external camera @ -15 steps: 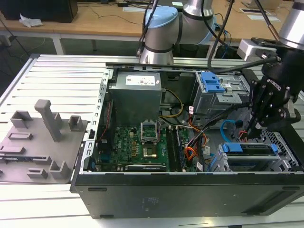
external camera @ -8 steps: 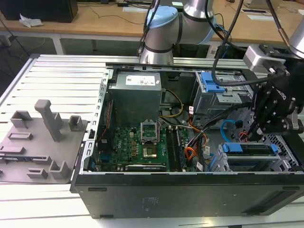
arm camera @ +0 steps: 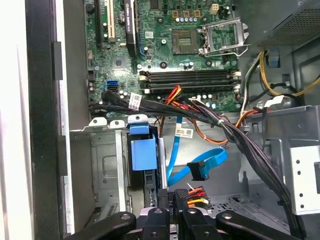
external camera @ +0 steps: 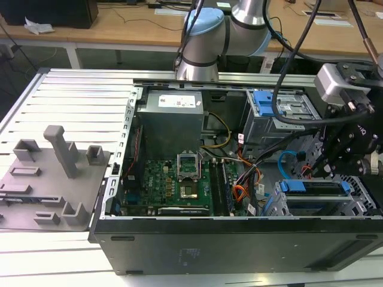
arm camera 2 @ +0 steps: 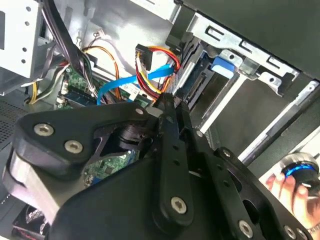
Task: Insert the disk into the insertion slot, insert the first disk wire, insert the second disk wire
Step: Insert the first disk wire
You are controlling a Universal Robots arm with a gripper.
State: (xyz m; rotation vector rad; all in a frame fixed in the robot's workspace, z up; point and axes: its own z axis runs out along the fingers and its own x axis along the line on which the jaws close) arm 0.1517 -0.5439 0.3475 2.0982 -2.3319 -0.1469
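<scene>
— One disk [arm camera: 144, 152]: where is it?
— In the slot [arm camera: 106, 165], just beside my pincer [arm camera: 170, 202], which is pinched narrow on the red wire [arm camera: 196, 191] at its plug.
— The blue cable [arm camera: 172, 150]?
— Looped near the disk, plug hanging free.

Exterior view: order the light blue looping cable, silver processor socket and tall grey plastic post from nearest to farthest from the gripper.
1. Light blue looping cable, beside the gripper.
2. Silver processor socket, on the green motherboard.
3. Tall grey plastic post, outside the case, the exterior view's left.
</scene>
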